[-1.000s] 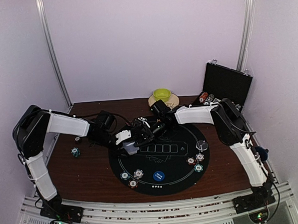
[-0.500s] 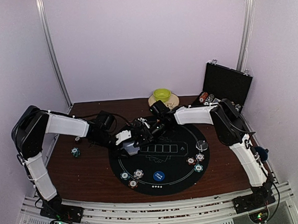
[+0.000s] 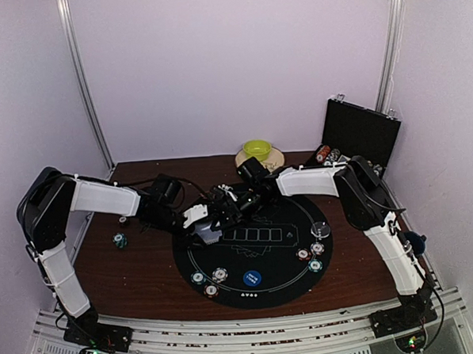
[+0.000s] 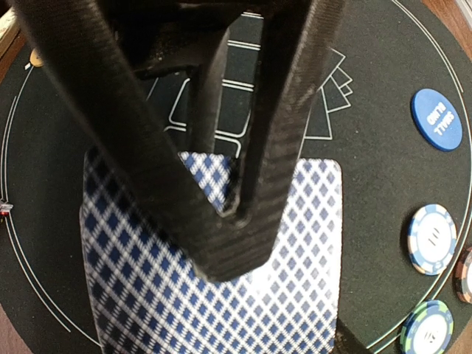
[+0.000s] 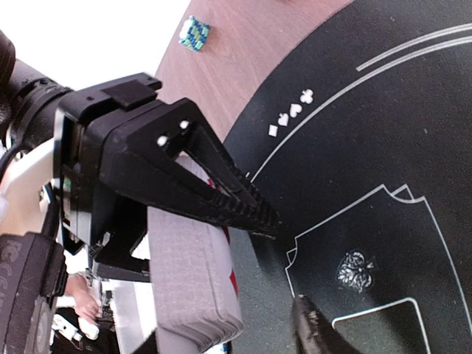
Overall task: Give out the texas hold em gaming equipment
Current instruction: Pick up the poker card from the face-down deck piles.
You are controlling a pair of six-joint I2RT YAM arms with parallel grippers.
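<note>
Left gripper (image 4: 234, 240): jaws pinch the card deck (image 4: 302, 280), patterned back up, long axis along the fingers, over the far-left part of the black mat (image 3: 281, 278). Right gripper (image 3: 232, 207): just beside the deck, jaws open. Brown surface (image 3: 138, 269), pale walls (image 3: 231, 66).

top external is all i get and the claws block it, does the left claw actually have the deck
observer: yes. In the left wrist view the left claw is shut on the deck of cards, with its blue-and-white checked back facing the camera.
operator: whole deck or one card
observer: a thick stack. The right wrist view shows its grey edge side-on, many cards deep.
operator: is the other arm gripping it too
observer: it doesn't look so. The right claw is open, and its finger in the right wrist view stands clear of the deck's side, over the black mat.
</note>
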